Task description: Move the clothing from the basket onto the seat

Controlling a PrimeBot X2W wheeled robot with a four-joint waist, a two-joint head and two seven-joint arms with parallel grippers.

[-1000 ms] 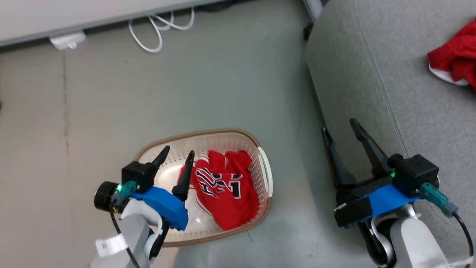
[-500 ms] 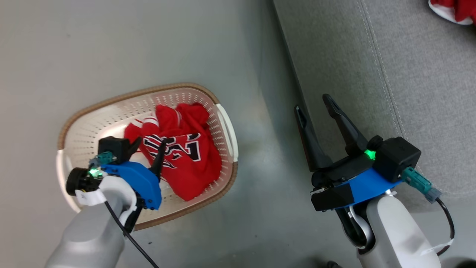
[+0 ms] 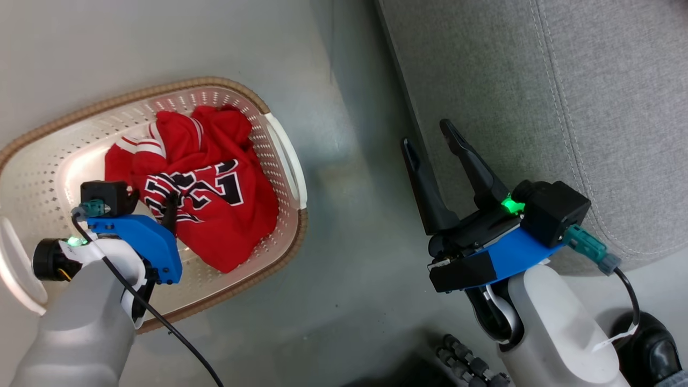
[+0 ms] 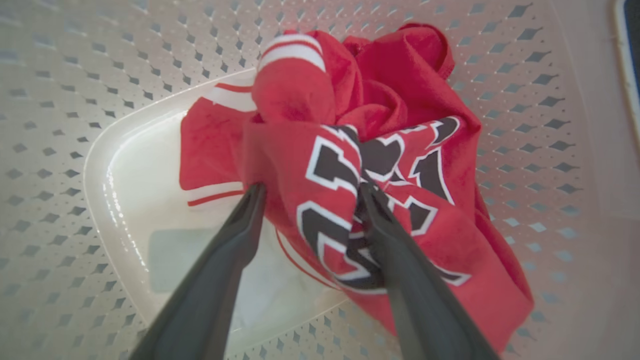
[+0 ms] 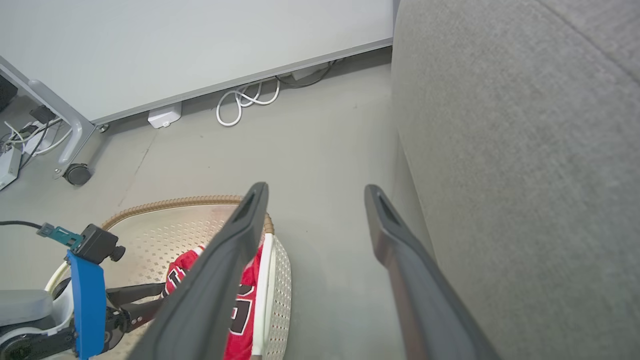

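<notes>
Head view: left gripper (image 3: 153, 203) lowered onto jersey (image 3: 220, 226).

The left end effector (image 4: 311, 189) is spread wide in the basket (image 4: 525, 125), a fold of the red jersey (image 4: 415, 90) between its fingers (image 4: 220, 260).

Office-like lab, castored desk leg (image 5: 46, 96), cables (image 5: 239, 103), sofa (image 5: 510, 150)

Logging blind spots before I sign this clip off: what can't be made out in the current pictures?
- Head view: the basket runs off the left edge; the seat is cut by the top and right edges.
- Left wrist view: folds of the jersey hide its full lettering and anything beneath.
- Right wrist view: a finger of the right gripper covers part of the jersey.
</notes>
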